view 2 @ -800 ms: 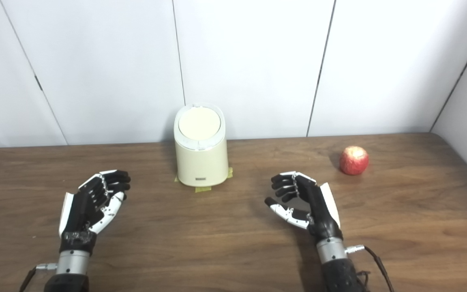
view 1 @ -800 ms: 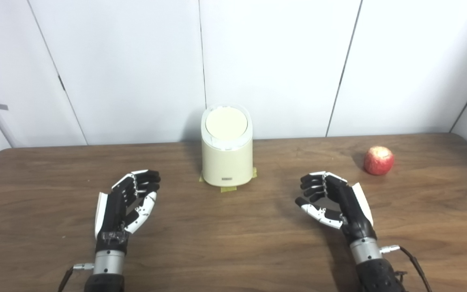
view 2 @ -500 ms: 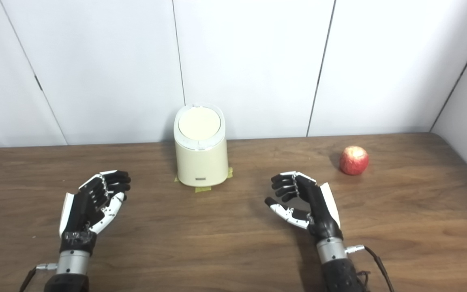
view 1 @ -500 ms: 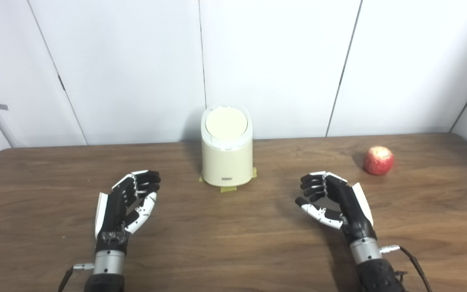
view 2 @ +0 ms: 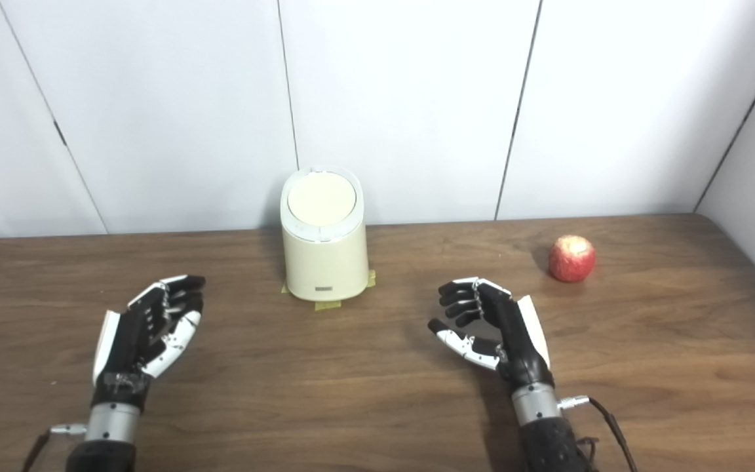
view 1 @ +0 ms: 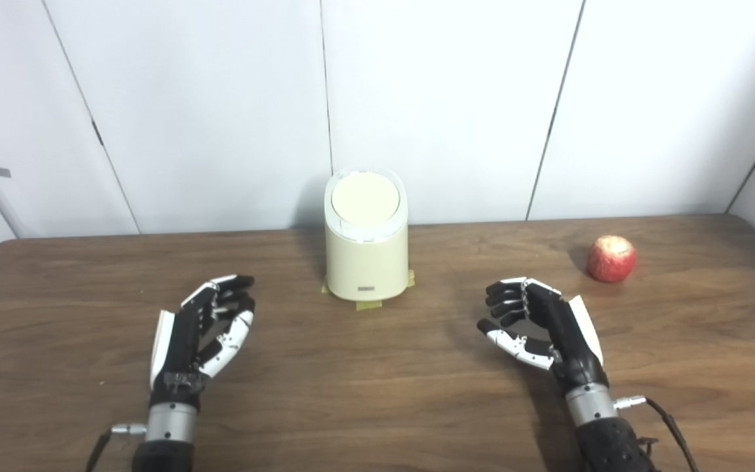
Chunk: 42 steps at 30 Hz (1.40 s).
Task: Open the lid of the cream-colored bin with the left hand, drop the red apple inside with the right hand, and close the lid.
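Bin [view 1: 366, 252] at table's [view 1: 377, 393] far middle, lid [view 1: 364, 197] shut, ahead and to the right of left hand [view 1: 197, 331], empty, fingers loosely apart. Apple [view 1: 611, 258] far right, beyond right hand [view 1: 538, 324], likewise empty and half-curled.

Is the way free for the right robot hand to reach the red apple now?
Probably yes. The right robot hand is open and holds nothing, and only bare table lies between it and the red apple; the bin stands off to its other side.
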Available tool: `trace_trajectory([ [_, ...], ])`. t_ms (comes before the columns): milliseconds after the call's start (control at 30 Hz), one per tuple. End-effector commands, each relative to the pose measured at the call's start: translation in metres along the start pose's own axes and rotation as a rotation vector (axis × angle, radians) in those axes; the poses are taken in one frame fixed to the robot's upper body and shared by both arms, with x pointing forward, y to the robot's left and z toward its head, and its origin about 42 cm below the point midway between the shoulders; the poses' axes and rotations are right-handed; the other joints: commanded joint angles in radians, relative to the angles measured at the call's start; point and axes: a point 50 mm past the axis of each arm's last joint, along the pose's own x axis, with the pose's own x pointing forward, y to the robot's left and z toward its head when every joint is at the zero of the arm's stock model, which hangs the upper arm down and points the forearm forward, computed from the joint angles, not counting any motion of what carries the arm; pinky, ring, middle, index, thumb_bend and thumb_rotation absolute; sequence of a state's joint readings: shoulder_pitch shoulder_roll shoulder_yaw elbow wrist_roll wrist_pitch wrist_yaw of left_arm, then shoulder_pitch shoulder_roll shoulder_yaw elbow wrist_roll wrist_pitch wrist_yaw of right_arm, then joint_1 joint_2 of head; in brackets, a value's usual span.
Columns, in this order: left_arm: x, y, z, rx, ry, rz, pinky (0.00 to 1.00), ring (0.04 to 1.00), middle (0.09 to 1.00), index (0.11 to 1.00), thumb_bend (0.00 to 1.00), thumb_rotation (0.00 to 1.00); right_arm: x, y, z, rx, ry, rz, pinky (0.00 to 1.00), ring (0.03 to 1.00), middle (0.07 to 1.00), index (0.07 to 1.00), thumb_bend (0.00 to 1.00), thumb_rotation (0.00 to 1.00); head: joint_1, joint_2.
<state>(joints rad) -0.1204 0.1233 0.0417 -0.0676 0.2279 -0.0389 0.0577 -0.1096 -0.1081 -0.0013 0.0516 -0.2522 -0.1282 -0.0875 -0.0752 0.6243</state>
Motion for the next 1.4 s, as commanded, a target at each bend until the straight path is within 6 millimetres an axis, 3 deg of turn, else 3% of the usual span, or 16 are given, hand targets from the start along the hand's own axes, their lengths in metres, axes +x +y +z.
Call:
trace_trajectory([
  [0,0.034,0.007,0.037,0.035,-0.116,0.011,0.92,0.960,0.964,0.946,0.56,0.62,0.013,-0.002,0.013,0.007,-0.070,-0.006,0.47,0.545,0.586,0.584,0.30,0.11,0.000,0.000],
  [133,0.072,0.008,0.070,0.041,-0.137,0.001,1.00,0.998,0.999,0.997,0.74,0.73,0.013,-0.002,0.012,0.006,-0.068,-0.008,0.47,0.545,0.583,0.582,0.30,0.10,-0.001,0.001],
  [267,0.093,0.003,0.095,0.016,-0.157,-0.025,1.00,1.000,1.000,1.000,0.78,0.70,0.012,-0.002,0.012,0.007,-0.065,-0.011,0.47,0.542,0.579,0.580,0.31,0.10,-0.002,0.000],
  [467,0.110,-0.014,0.135,0.138,-0.266,-0.048,0.97,1.000,1.000,1.000,0.85,0.69,0.011,-0.003,0.013,0.009,-0.069,-0.011,0.46,0.541,0.580,0.579,0.31,0.11,-0.001,0.004],
  [533,0.116,-0.023,0.144,0.169,-0.295,-0.054,0.99,1.000,1.000,1.000,0.85,0.64,0.011,-0.003,0.012,0.007,-0.067,-0.010,0.47,0.542,0.580,0.580,0.31,0.11,-0.003,0.002],
  [633,0.125,-0.039,0.159,0.271,-0.341,-0.082,1.00,1.000,1.000,1.000,0.93,0.48,0.010,-0.004,0.012,0.009,-0.066,-0.008,0.47,0.547,0.585,0.583,0.31,0.11,0.000,0.004],
  [733,0.130,-0.055,0.170,0.400,-0.407,-0.090,1.00,1.000,1.000,1.000,0.99,0.42,0.010,-0.005,0.012,0.016,-0.063,-0.008,0.47,0.547,0.585,0.581,0.31,0.10,0.003,0.003],
  [933,0.140,-0.077,0.176,0.484,-0.356,-0.062,1.00,1.000,1.000,1.000,0.90,0.41,0.009,-0.006,0.010,0.027,-0.056,-0.007,0.47,0.546,0.584,0.581,0.31,0.11,0.003,0.001],
  [1100,0.155,-0.085,0.171,0.531,-0.295,-0.056,1.00,1.000,1.000,1.000,0.85,0.47,0.009,-0.007,0.009,0.022,-0.054,-0.006,0.47,0.548,0.584,0.580,0.31,0.10,0.004,0.001],
  [1233,0.167,-0.088,0.169,0.545,-0.244,-0.053,1.00,1.000,1.000,1.000,0.86,0.48,0.008,-0.007,0.010,0.015,-0.050,-0.005,0.47,0.548,0.583,0.582,0.32,0.14,0.002,0.002],
  [1367,0.178,-0.089,0.167,0.556,-0.215,-0.047,1.00,1.000,1.000,1.000,0.90,0.43,0.007,-0.006,0.010,0.017,-0.050,-0.006,0.47,0.547,0.583,0.580,0.31,0.09,0.003,0.003],
])
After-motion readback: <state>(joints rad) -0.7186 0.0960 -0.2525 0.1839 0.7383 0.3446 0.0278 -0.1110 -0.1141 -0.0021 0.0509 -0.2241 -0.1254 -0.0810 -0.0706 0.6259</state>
